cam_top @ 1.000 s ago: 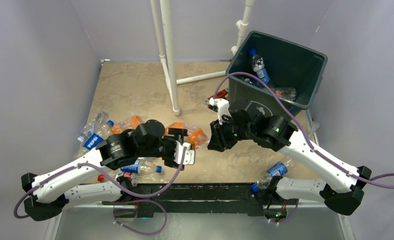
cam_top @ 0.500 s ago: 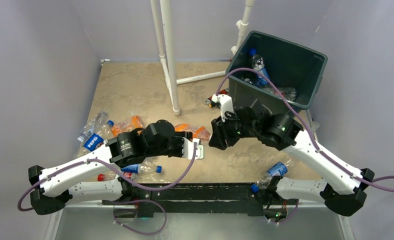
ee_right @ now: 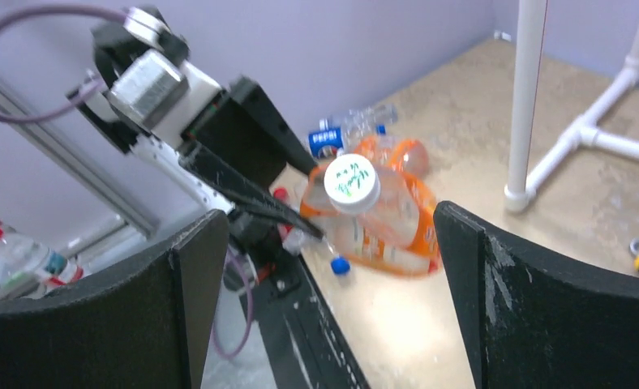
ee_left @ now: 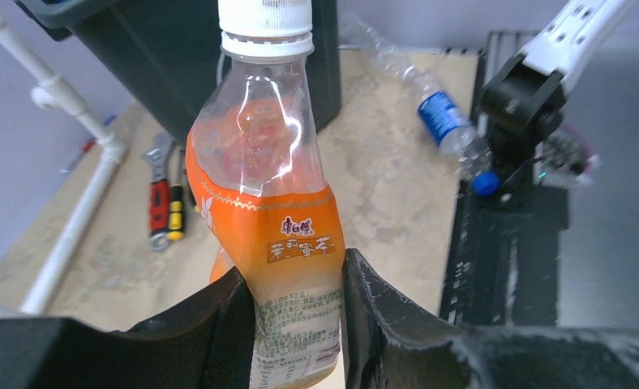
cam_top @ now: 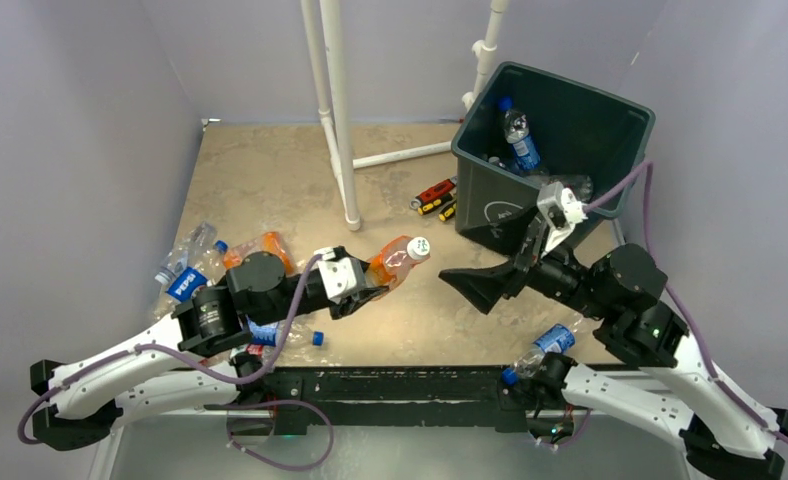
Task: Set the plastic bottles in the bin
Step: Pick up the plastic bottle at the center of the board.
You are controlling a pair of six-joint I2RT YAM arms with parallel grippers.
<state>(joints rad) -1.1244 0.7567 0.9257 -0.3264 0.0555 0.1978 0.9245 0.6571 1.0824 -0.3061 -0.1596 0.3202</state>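
My left gripper (cam_top: 363,283) (ee_left: 298,312) is shut on the lower part of a clear plastic bottle (cam_top: 398,259) (ee_left: 269,174) with an orange label and a white cap, held off the table, cap toward the right arm. My right gripper (cam_top: 467,284) (ee_right: 331,243) stands open facing that bottle (ee_right: 379,217), a short gap away, with nothing between its fingers. The dark green-grey bin (cam_top: 497,200) (ee_left: 178,61) stands at the back right with a few bottles (cam_top: 519,137) inside. More crushed bottles (cam_top: 186,264) (ee_right: 336,136) lie at the left, and another bottle (cam_top: 548,346) (ee_left: 444,120) by the right arm's base.
Red, yellow and black tools (cam_top: 436,197) (ee_left: 164,207) lie on the table left of the bin. A white pipe frame (cam_top: 338,120) (ee_right: 529,89) stands upright at the back middle. Walls close in on both sides.
My left gripper shut on the orange-labelled bottle and lifted it toward the right. The right gripper rose and opened wide.
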